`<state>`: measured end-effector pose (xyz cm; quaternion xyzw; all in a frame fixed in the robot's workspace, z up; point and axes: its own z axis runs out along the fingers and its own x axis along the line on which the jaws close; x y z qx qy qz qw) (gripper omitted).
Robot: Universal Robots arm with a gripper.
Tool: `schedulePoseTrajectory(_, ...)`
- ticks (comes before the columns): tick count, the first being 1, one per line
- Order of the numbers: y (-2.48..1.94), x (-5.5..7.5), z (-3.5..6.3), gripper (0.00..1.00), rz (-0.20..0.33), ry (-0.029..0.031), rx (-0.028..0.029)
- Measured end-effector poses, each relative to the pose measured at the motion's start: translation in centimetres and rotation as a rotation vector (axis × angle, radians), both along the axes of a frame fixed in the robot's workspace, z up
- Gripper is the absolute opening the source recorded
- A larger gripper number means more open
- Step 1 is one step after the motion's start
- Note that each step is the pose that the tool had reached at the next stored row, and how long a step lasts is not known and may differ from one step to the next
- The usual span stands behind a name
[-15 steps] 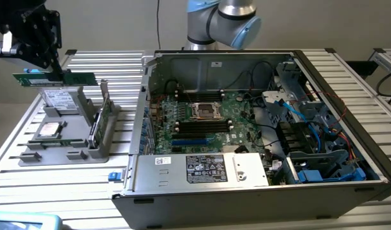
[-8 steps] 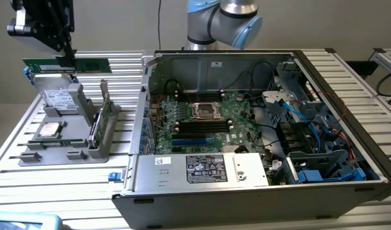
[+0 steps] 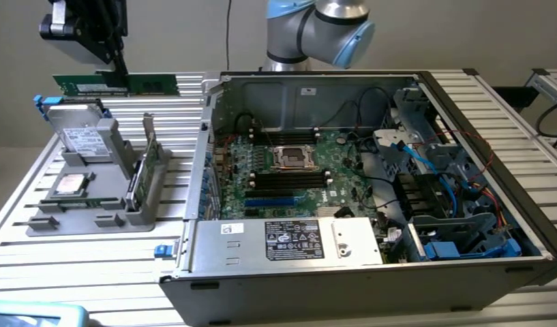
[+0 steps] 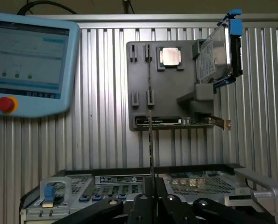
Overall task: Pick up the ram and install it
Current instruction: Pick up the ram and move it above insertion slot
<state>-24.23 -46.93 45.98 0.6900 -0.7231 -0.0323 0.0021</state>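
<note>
The pick-up looks done: the claw (image 3: pixel 120 73) is closed on the ram (image 3: pixel 114 84), gripping it by one long edge and holding it level in the air, clear of everything. In the wrist view the ram (image 4: pixel 151 149) sticks out edge-on from between the claw's (image 4: pixel 153 201) fingers. Below the claw sits the grey holder (image 3: pixel 78 221), with no ram lying flat in it. Installing remains: the open computer case (image 3: pixel 351 286) stands well apart from the claw, toward the exterior view's right, and its black memory slots (image 3: pixel 288 178) are nowhere near the ram. Everything rests on a ribbed metal table (image 3: pixel 78 266). A plain grey wall (image 3: pixel 169 34) stands behind the claw, and a control tablet (image 4: pixel 26 60) lies on the table.
</note>
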Motion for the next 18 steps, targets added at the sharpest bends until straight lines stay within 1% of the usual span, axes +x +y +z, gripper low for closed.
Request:
schedulePoseTrajectory(1, 0.00, 0.3, -0.01, 0.14, 0.000, -0.0025, 0.0001)
schedulePoseTrajectory(11, 0.00, 4.6, -0.26, 0.14, 0.002, -0.0026, 0.0001)
schedulePoseTrajectory(18, -0.01, 7.8, -0.62, 0.14, 0.002, -0.0026, 0.0003)
